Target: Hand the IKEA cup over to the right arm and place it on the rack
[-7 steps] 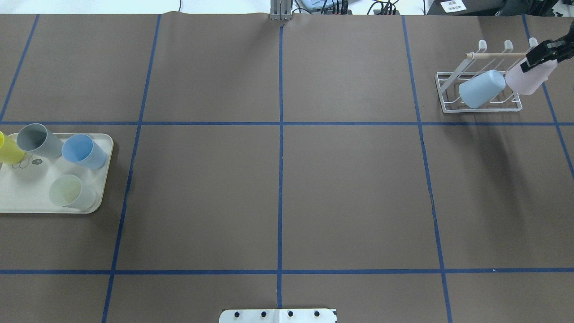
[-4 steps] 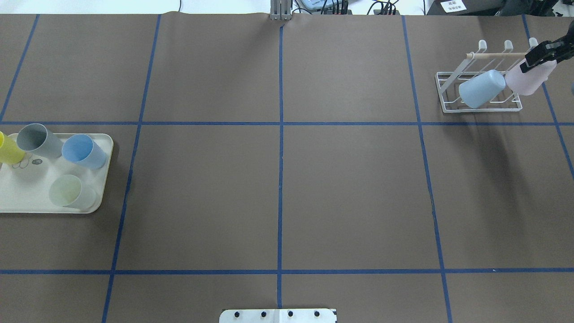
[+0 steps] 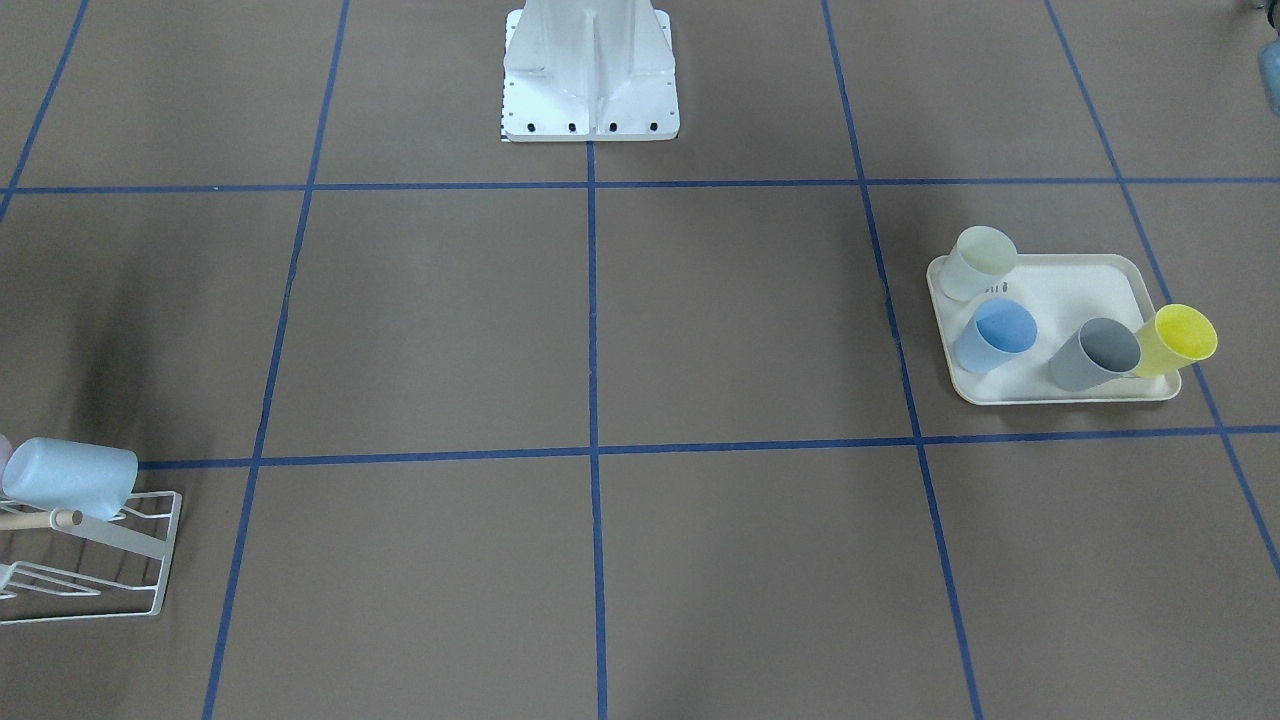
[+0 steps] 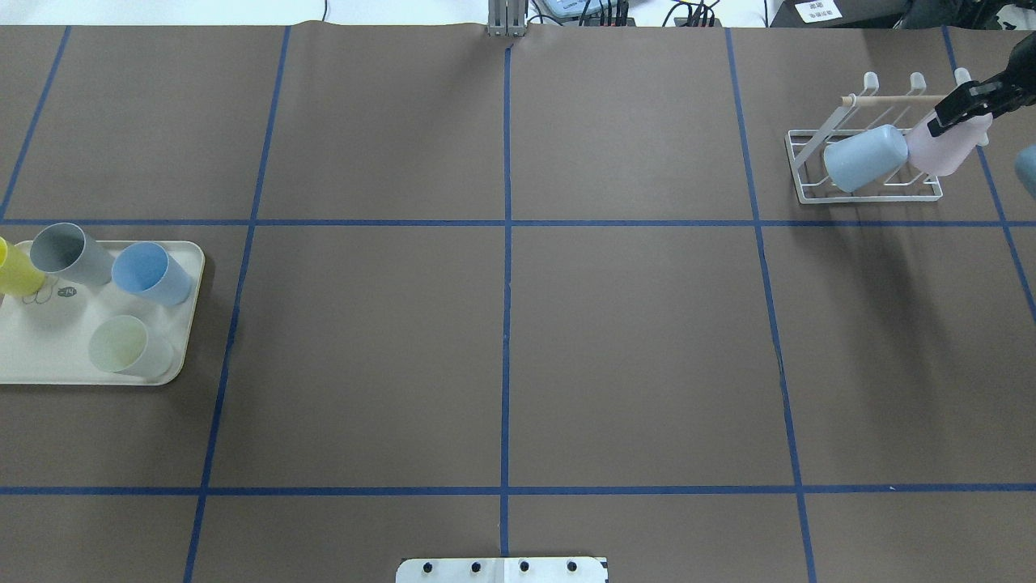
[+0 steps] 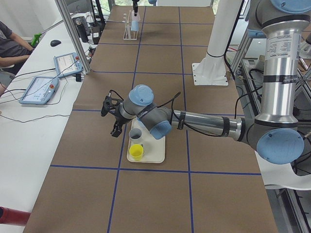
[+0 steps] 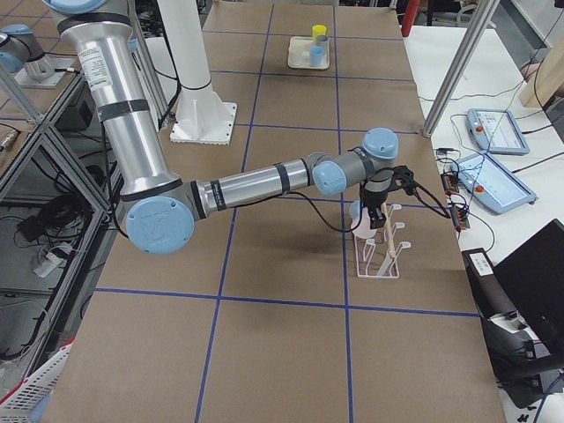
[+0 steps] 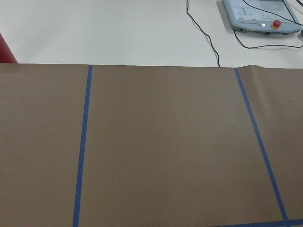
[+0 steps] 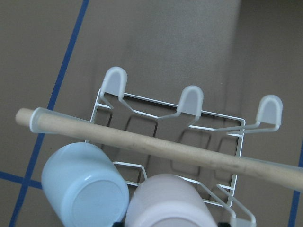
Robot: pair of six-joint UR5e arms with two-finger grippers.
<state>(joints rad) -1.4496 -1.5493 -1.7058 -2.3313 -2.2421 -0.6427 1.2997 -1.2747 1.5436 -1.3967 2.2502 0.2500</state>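
A pink cup [image 4: 939, 150] lies tilted on the small white wire rack [image 4: 870, 199], at the right end of its wooden dowel [image 4: 890, 99]. My right gripper [image 4: 957, 113] is around this cup's upper end. In the right wrist view the pink cup [image 8: 165, 201] sits just below the dowel [image 8: 142, 142], next to a light blue cup [image 8: 85, 184] that rests on the rack [image 8: 189, 101]. The light blue cup also shows in the overhead view [image 4: 864, 158]. My left gripper [image 5: 112, 116] hovers over the table beside the tray; I cannot tell whether it is open or shut.
A cream tray [image 4: 48, 356] at the far left holds a grey cup [image 4: 69, 253], a blue cup [image 4: 150, 274], a pale green cup [image 4: 128, 346] and a yellow cup [image 4: 14, 271]. The robot's base plate [image 4: 502, 571] sits at the near edge.
My right gripper has moved the pink cup slightly left and down onto the rack. The light blue cup has shifted a little left.
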